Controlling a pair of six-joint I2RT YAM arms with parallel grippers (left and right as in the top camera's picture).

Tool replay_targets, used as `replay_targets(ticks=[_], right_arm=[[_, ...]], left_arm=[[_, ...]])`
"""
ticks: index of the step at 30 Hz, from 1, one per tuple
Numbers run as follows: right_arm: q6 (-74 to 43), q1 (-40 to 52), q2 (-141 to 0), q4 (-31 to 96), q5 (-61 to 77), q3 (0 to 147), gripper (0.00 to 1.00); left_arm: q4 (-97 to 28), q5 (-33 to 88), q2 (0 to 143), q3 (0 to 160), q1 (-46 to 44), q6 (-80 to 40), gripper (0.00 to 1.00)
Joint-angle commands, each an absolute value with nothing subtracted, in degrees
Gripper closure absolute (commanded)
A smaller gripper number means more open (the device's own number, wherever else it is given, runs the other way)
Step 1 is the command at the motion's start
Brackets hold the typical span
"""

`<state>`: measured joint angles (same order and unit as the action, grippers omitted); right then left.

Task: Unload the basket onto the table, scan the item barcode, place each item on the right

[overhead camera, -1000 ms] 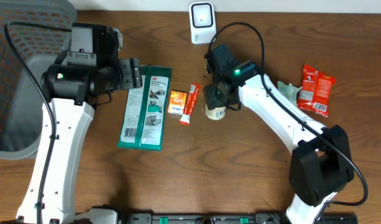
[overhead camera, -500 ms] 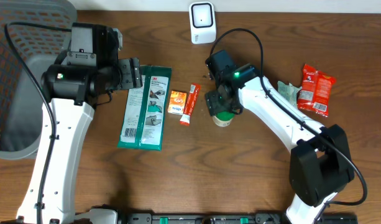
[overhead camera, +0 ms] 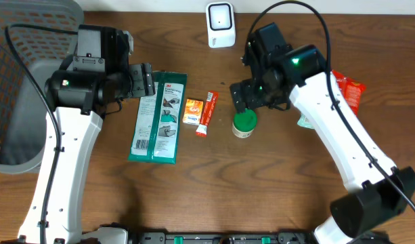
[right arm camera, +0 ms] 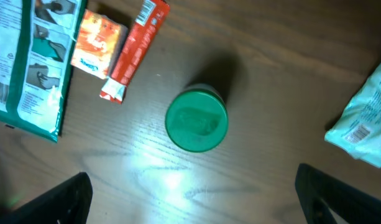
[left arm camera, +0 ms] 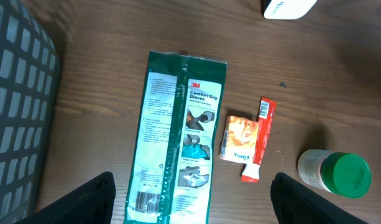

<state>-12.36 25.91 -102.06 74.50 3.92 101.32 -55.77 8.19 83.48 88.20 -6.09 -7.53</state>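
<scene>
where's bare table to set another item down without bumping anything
Widest bare stretch of table lies along the near edge, in front of the 3M gloves pack and green-lidded jar. Also bare: left of the scanner. Crowded: tissue packet and red sachet fill the gap between pack and jar.

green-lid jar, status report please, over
Left end effector open, empty, near gloves pack. Right end effector open, above green-lid jar. Jar upright, ungripped. Red sachet nearby, not touching.
</scene>
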Motion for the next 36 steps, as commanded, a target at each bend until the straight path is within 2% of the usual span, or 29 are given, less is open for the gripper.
replay_targets(ticks=[1, 9, 14, 17, 26, 32, 36], right_arm=[[-11.92, 25.19, -109.03, 77.52, 6.55, 101.51, 0.01], [-11.86, 25.23, -118.85, 77.49, 6.33, 101.51, 0.01], [-11.46, 26.39, -123.07, 76.49, 6.26, 101.49, 0.08], [-11.49, 27.22, -123.96, 75.96, 5.85, 101.43, 0.11], [-11.75, 29.41, -124.42, 74.65, 0.05, 100.64, 0.11], [-12.36, 29.41, -124.42, 70.02, 0.08, 95.39, 0.20], [-12.36, 29.36, -124.42, 68.16, 0.03, 94.54, 0.30]], left_arm=[[-55.92, 7.64, 83.48, 88.88, -5.85, -7.81, 0.20], [-55.92, 7.64, 83.48, 88.88, -5.85, -7.81, 0.20], [-55.92, 7.64, 83.48, 88.88, -5.85, -7.81, 0.20], [-55.92, 7.64, 83.48, 88.88, -5.85, -7.81, 0.20], [-55.92, 7.64, 83.48, 88.88, -5.85, -7.79, 0.20], [-55.92, 7.64, 83.48, 88.88, -5.85, -7.81, 0.20], [-55.92, 7.64, 83.48, 88.88, -5.85, -7.81, 0.20]])
